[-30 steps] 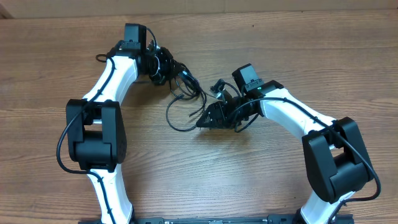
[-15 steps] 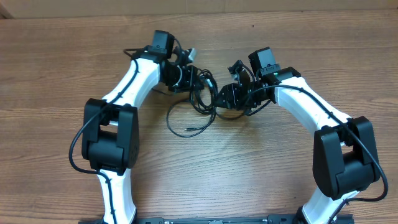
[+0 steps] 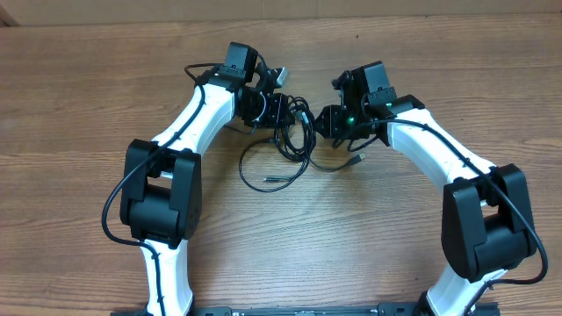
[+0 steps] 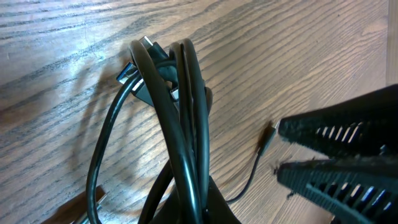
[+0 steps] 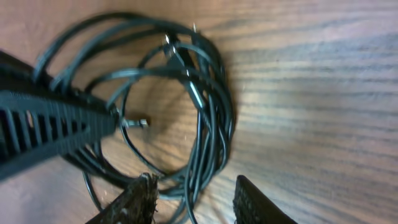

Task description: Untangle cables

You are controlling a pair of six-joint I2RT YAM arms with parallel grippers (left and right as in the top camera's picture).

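Gripping hand: the left gripper (image 3: 274, 110) is clamping the cables (image 3: 297, 133), its jaws pressed fully together on the bundled black strands.
Cables at the left gripper: the bundle (image 4: 186, 124) is running straight out from between its fingers and away ahead of it. Several strands are lying side by side and folding over tightly at the far end.
Loose loop: one strand (image 3: 263, 180) is curving out of the bundle and lying flat on the wooden table (image 3: 395, 246). It is sagging back from the left gripper's fingertips toward that arm's base.
Right gripper: the right gripper (image 3: 327, 121) is standing with its jaws partly apart, a moderate gap showing between the fingertips (image 5: 142, 196), and it is pinching nothing.
Cables at the right gripper: the coil (image 5: 211, 106) is spreading in overlapping loops just ahead of its fingertips, with the nearest strands crossing into the gap between them.
Plug tip: a small silvery plug tip (image 3: 356, 161) is lying on the table just beside the right gripper, on the side toward its own arm's base. Whether it is touching a finger cannot be told.
Facing: both grippers are pointing at each other across the bundle, close together. The right gripper is sitting to the right of the strands as the left wrist camera sees them.
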